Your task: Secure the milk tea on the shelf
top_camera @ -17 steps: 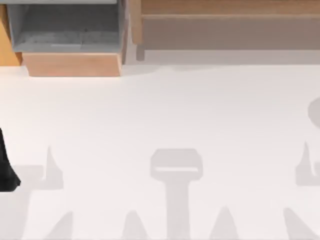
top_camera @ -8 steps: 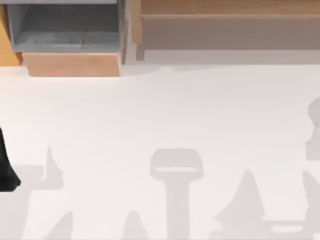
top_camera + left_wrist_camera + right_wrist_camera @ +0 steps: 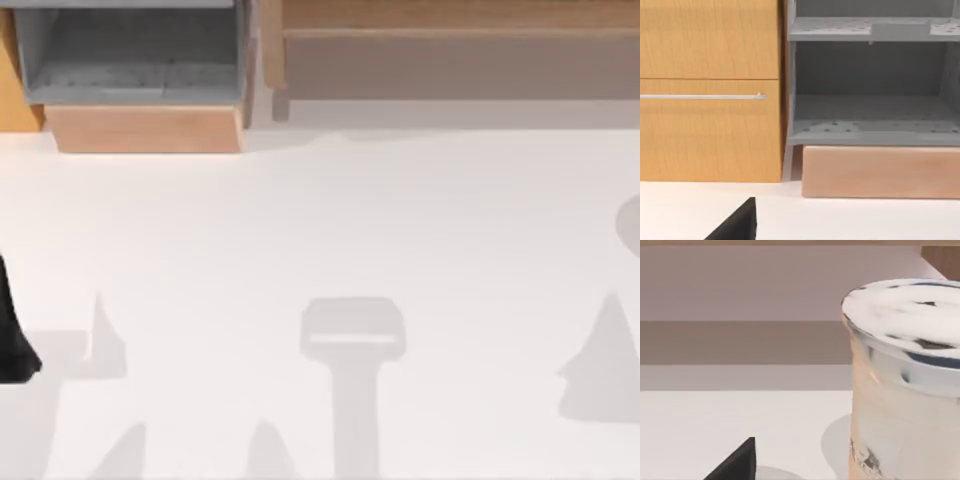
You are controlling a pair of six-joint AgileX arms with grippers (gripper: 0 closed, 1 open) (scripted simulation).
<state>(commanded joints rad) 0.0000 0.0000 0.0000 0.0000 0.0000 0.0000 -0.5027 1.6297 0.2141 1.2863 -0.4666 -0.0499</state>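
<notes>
The milk tea [image 3: 905, 385] is a cream cup with a dark-speckled white lid. It stands upright on the white table, close in the right wrist view. A black part of my right gripper [image 3: 737, 465] shows beside the cup, apart from it. Behind the cup runs the shelf [image 3: 740, 340], which has a grey-brown panel. From above, the shelf [image 3: 450, 20] lies along the table's far right edge, with a light wooden plank over the panel. My left arm [image 3: 12, 340] is parked at the far left, and a dark tip of its gripper [image 3: 737, 225] faces the cabinet.
A grey-lined, wood-fronted box [image 3: 130, 70] stands at the far left, beside an orange-brown wooden cabinet with a metal handle [image 3: 700, 96]. The white table [image 3: 320, 220] spreads in front of them, crossed by soft arm shadows [image 3: 600, 370].
The shadows at the table's right have shifted and merged into one cone shape near the right edge, so the right arm has moved. The left arm has stayed still.
</notes>
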